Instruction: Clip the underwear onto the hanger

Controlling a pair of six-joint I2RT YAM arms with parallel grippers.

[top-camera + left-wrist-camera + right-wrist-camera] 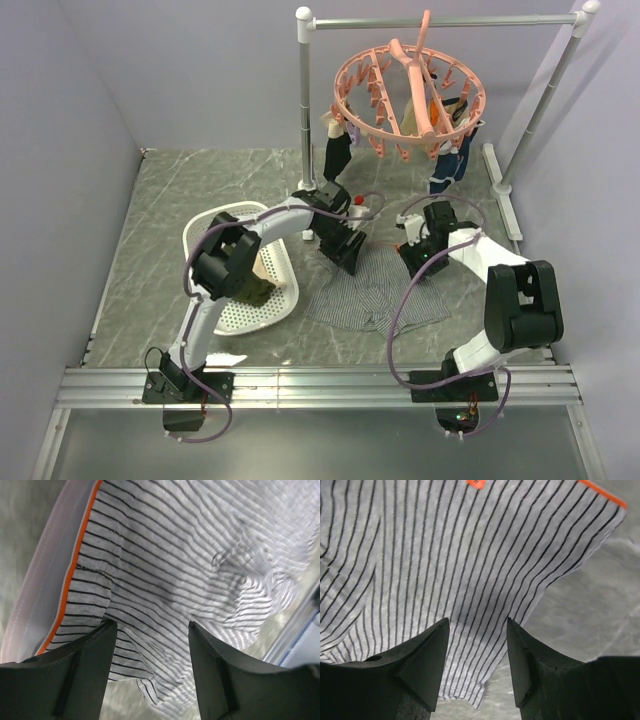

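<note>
Clearly, the finely striped underwear [375, 290], with a pale orange-edged waistband [45, 580], lies crumpled on the table [170, 200] under the left gripper [150, 627] and right gripper [477, 622], both spread.

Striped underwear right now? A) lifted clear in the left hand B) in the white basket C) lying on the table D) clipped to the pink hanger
C: the underwear lies spread on the table, with the left hand and right hand both open over it.
</note>
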